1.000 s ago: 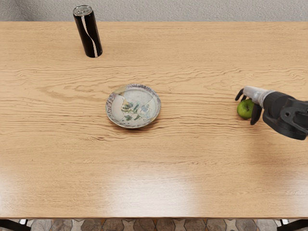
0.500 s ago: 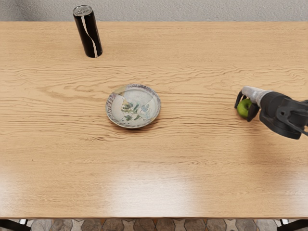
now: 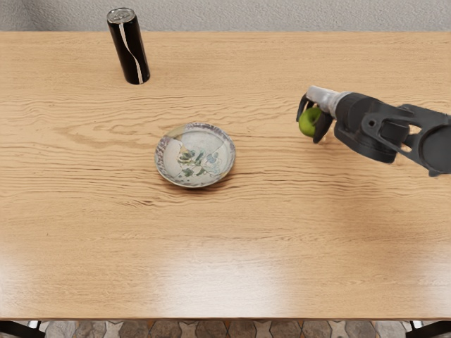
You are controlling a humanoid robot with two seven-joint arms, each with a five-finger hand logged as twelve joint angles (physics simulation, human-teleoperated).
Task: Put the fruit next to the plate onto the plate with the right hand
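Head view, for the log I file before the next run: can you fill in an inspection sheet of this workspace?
Surface: wooden table, light grain, glare patch near the front edge.
Job's things: green fruit in the right hand's grasp, right of the plate and apart from it; patterned plate near the middle, nothing on it.
Clutter: black can upright at the far left.
Hands: right hand curled around the fruit, arm coming in from the right edge; left hand not in view.
Cables: nothing seen.
Surroundings: grey wall behind the table, tiled floor below the front edge.
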